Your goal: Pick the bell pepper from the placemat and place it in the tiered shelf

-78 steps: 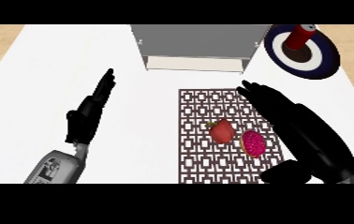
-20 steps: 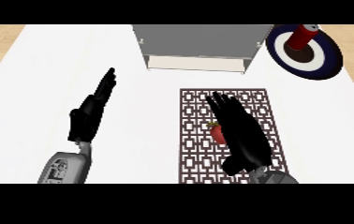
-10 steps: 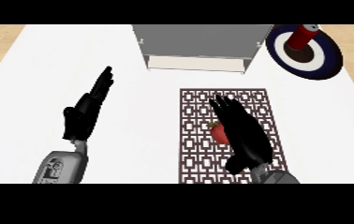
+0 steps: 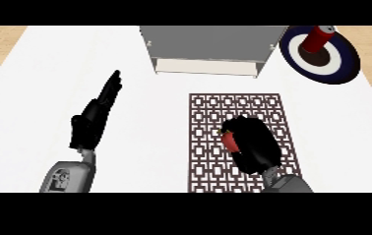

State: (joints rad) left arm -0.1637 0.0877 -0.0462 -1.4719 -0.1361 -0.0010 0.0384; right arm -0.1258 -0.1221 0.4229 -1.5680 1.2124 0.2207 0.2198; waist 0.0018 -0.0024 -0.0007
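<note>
left hand [image 4: 93,120] flat, right hand [image 4: 252,143] curled

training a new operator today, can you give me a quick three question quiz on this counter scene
1. True or false: the robot's right hand is curled round the red bell pepper over the dark patterned placemat.
2. Where does the red cylinder stand?
A. on the placemat
B. on the round navy and white plate
C. inside the grey tiered shelf
3. Fill in: the left hand rests with straight fingers above the white counter, to the ____ of the placemat in the head view.

Key: 1 true; 2 B; 3 left
</note>
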